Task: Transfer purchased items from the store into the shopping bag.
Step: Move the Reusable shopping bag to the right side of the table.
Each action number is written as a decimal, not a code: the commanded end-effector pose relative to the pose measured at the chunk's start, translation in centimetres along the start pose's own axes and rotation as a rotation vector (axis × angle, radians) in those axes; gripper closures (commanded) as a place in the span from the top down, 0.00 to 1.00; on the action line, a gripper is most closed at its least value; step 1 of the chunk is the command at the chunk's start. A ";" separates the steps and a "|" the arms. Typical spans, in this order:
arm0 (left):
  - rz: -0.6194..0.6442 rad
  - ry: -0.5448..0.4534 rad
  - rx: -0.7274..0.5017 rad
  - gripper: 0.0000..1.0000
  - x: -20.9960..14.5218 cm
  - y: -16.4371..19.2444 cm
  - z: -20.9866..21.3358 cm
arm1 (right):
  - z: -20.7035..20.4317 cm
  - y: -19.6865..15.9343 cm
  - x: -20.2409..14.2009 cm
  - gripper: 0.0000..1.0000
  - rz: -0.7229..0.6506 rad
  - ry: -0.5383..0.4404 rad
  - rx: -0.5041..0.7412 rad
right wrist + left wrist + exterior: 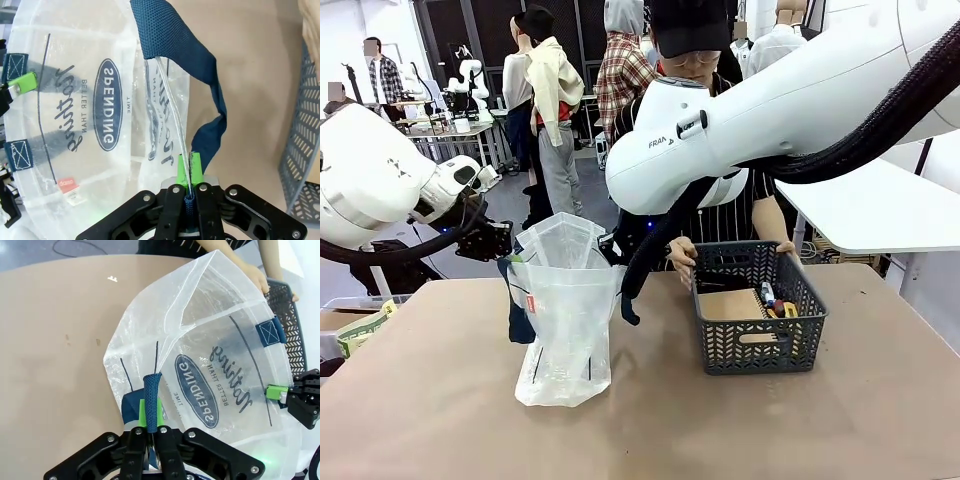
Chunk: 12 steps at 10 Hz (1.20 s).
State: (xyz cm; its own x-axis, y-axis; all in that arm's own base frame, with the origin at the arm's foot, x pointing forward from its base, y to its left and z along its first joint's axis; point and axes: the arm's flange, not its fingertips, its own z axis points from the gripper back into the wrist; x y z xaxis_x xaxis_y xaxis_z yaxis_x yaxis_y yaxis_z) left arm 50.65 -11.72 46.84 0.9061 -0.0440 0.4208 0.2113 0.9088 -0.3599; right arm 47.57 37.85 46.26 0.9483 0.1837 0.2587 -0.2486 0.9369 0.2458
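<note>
We are at the holding-open step, and as far as we can judge the transfer itself has not yet begun. Our left hand [151, 414] is pinched narrow on a dark blue strap [151, 390] at the rim of the shopping bag [565, 320]. Our right hand [189, 172] is pinched just as narrow on the other strap and the bag's edge seam, so the mouth stands spread between them and the bag rests upright on the surface [440, 400]. In the front view the bag stands at about 7 o'clock from the picture's middle. The store [760, 352], a dark grey lattice basket, sits at 3 o'clock of the bag, near it but apart. The purchased items [776, 304] lie inside the store: a flat brown one toward 9 o'clock, small yellow and red ones toward 3 o'clock. The person's hands [682, 256] grip the store's far rim at 12 o'clock. Through the bag's translucent wall we make out print but no goods, so it looks empty. With both our hands taken up, the next move seems to fall to the person: lift an item and drop it through the mouth. For us it calls for firm, level straps held well apart, since slack on either side could let the mouth fold shut.
</note>
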 end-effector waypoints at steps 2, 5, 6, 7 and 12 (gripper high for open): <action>0.000 -0.003 0.000 0.00 0.1 0.0 0.1 | 0.1 0.0 0.1 0.00 0.000 -0.002 0.000; 0.000 -0.003 0.000 0.00 0.1 0.0 0.1 | 0.1 0.0 0.1 0.00 0.000 -0.002 0.000; 0.000 -0.003 0.000 0.00 0.1 0.0 0.1 | 0.1 0.0 0.1 0.00 0.000 -0.002 0.000; 0.000 -0.003 0.000 0.00 0.1 0.0 0.1 | 0.1 0.0 0.1 0.00 0.000 -0.002 0.000; 0.000 -0.003 0.000 0.00 0.1 0.0 0.1 | 0.1 0.0 0.1 0.00 0.000 -0.002 0.000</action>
State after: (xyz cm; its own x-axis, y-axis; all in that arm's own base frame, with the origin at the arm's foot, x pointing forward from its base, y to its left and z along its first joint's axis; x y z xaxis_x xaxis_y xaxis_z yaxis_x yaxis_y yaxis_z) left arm 50.65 -11.72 46.84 0.9061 -0.0440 0.4208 0.2113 0.9088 -0.3599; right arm 47.57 37.85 46.26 0.9483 0.1837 0.2587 -0.2486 0.9369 0.2459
